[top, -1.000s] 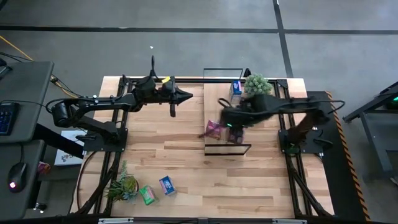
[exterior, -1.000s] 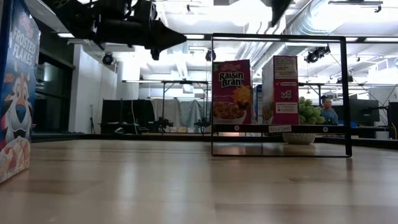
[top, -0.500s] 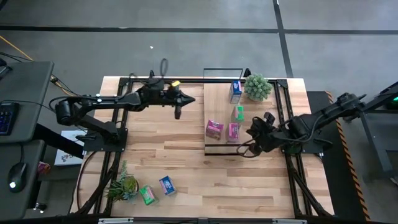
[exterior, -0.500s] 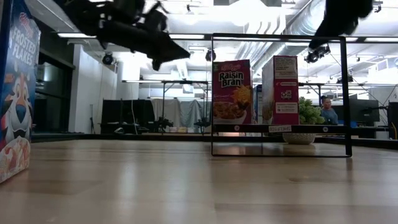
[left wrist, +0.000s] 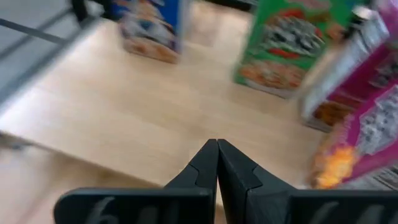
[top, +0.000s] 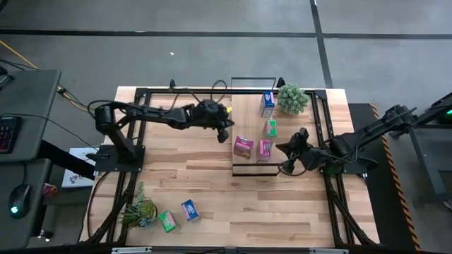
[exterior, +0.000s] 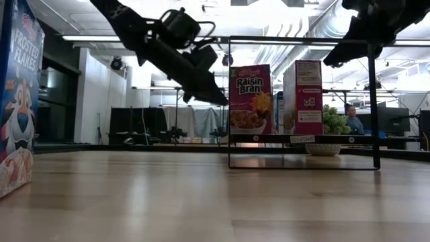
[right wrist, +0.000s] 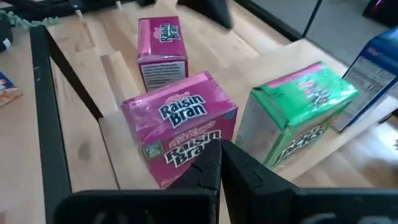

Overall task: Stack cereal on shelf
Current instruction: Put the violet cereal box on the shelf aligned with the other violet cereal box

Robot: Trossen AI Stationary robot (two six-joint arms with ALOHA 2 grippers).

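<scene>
Cardboard, thin and printed, is all these boxes are, so I'd judge them light, stiff enough along the edges but easy to dent on the broad faces, and a bit slick; the place to pinch is across the narrow sides, near the top. Four stand on the shelf (top: 248, 120): a blue box (top: 268, 103) toward twelve o'clock, a green box (top: 270, 128) below it, and two pink boxes (top: 244, 147) side by side at the six o'clock end. Two more, green (top: 167, 221) and blue (top: 189, 209), lie down at seven o'clock on the table (top: 191, 176) by a plant (top: 140, 210) (well apart from the shelf). The left gripper (top: 223, 131) hangs at the shelf's nine o'clock edge, fingers pressed together on nothing; the right gripper (top: 291, 149), at its four o'clock corner, is likewise pinched together and empty.
</scene>
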